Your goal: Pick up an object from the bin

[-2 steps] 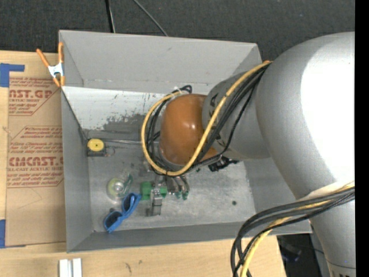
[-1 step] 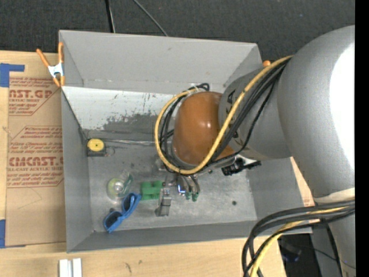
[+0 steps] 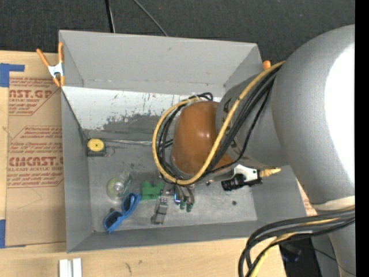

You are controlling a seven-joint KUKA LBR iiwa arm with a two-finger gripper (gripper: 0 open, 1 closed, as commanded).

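- front-left corner of the bin (image 3: 78,201): a blue curved plastic thing (image 3: 121,212) lies flat on the floor.
- just right of it, a small grey piece (image 3: 159,210).
- claw (image 3: 177,199) sits low over the front-middle of the floor, tucked under the arm's orange cover (image 3: 193,137) and looped cables (image 3: 160,149); apart or together, cannot tell.
- green block (image 3: 151,190) lies just beside the claw, on its left, the nearest thing to it.
- further left, a clear round piece (image 3: 117,185).
- farthest back, a yellow disc (image 3: 95,146) by the left wall, well apart.
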